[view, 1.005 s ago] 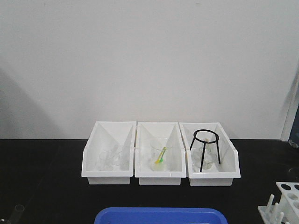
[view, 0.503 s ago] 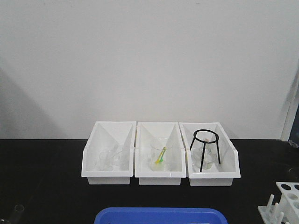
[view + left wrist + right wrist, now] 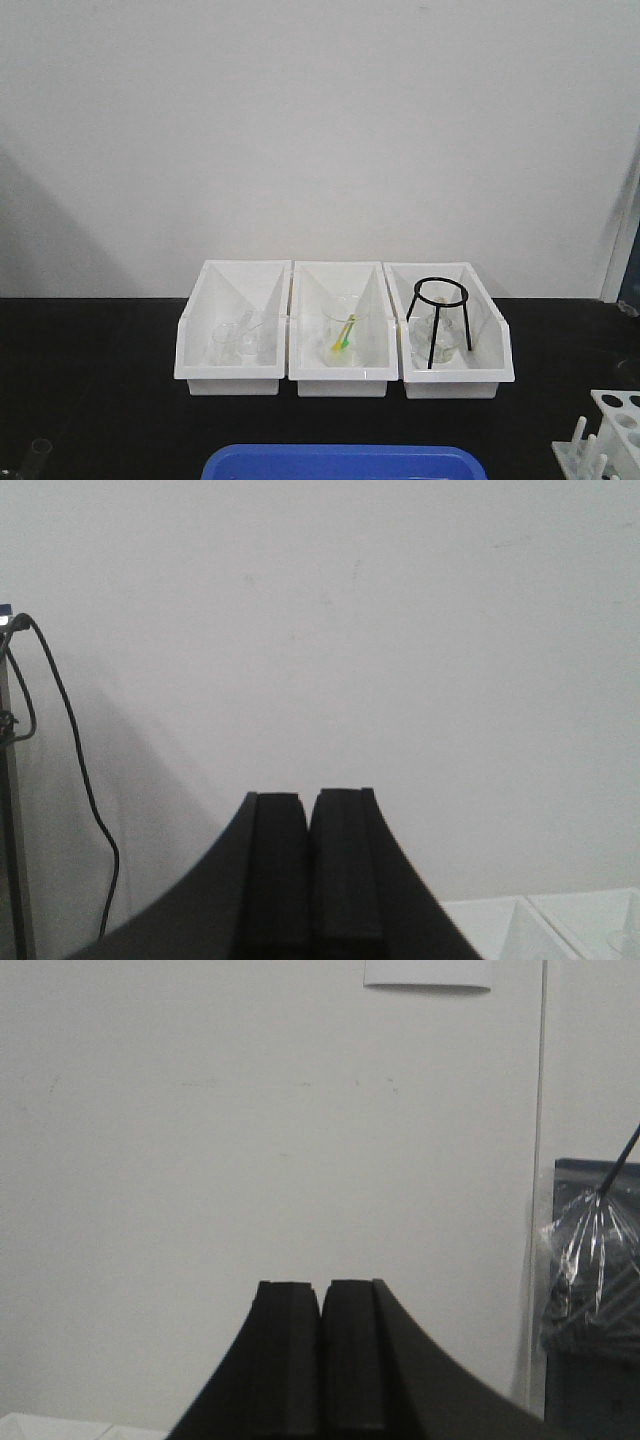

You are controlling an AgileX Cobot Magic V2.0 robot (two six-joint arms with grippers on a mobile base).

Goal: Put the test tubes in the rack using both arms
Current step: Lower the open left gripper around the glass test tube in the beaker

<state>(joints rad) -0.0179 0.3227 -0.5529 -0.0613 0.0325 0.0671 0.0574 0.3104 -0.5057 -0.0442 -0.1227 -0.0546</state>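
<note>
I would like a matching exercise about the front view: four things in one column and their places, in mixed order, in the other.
Things:
1. black tripod
2. green-yellow stick
3. rack
4. blue tray

Places:
A. bottom edge, centre
B. right bin
C. bottom right corner
D. middle bin

Pairs: 1-B, 2-D, 3-C, 4-A

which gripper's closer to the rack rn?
Right, likely. The rack sits far right; the right gripper views the bins on its left, the left gripper on its right.
</note>
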